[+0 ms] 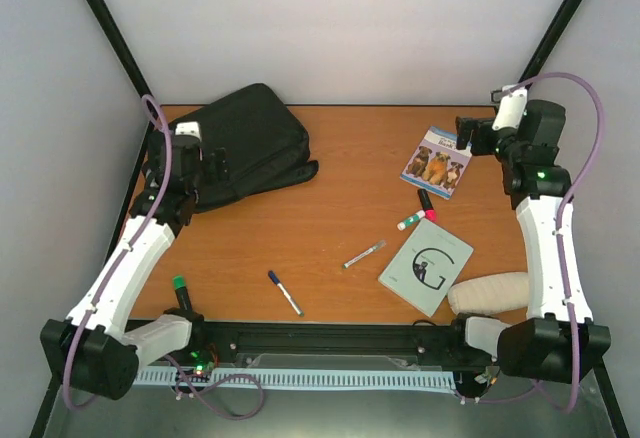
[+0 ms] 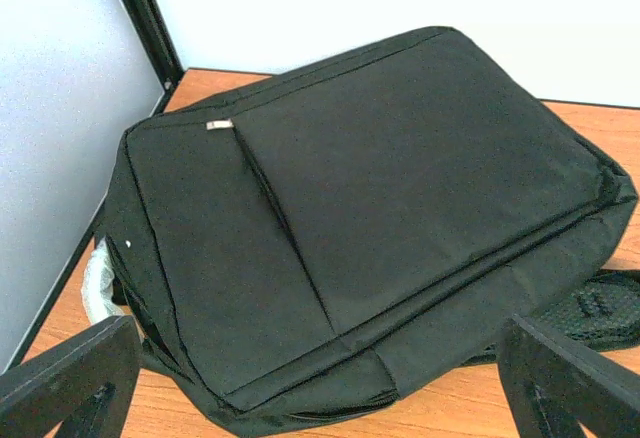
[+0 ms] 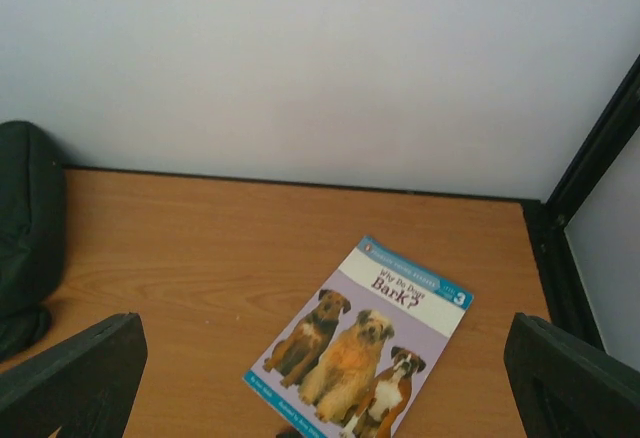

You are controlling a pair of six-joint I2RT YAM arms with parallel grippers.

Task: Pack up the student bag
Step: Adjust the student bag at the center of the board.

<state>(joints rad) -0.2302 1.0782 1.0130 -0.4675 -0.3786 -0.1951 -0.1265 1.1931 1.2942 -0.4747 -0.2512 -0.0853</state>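
Near edge, right side: a beige oblong pouch point(image 1: 490, 293) lies by the right arm's base. Just beside it sits a grey-green notebook point(image 1: 425, 266), set at an angle, its corner close to the pouch. Near edge, centre-left: a blue-capped pen point(image 1: 285, 293) lies diagonally. A green-capped marker point(image 1: 180, 288) lies by the left arm's base.

Mid-table point(image 1: 330, 208): a silver pen point(image 1: 364, 254) lies apart from the rest. Beyond the notebook are a white marker with a green cap point(image 1: 411, 221) and a red-and-black marker point(image 1: 426, 204), the two close together.

Far right: a picture book with three dogs on the cover point(image 1: 437, 161) lies flat, face up. The right gripper point(image 1: 468, 136) hangs over its far right corner. In the right wrist view the right gripper point(image 3: 320, 368) has its fingers point(image 3: 80, 378) spread wide – nothing between them – and the book point(image 3: 360, 343) lies on the wood below.

Far left: the student bag point(image 1: 245, 143) lies flat in the far left corner of the table, front panel up and turned at an angle, with a strap trailing toward the centre. The left gripper point(image 1: 212, 166) is at the bag's near end. In the left wrist view the left gripper point(image 2: 320, 378) is likewise spread wide and grips nothing. The bag point(image 2: 380, 188) fills the view beyond it, zippers closed as far as can be seen. The fingers point(image 2: 70, 378) do not touch the fabric. A pale grey piece point(image 2: 95, 278) shows at the bag's left edge – not identifiable.
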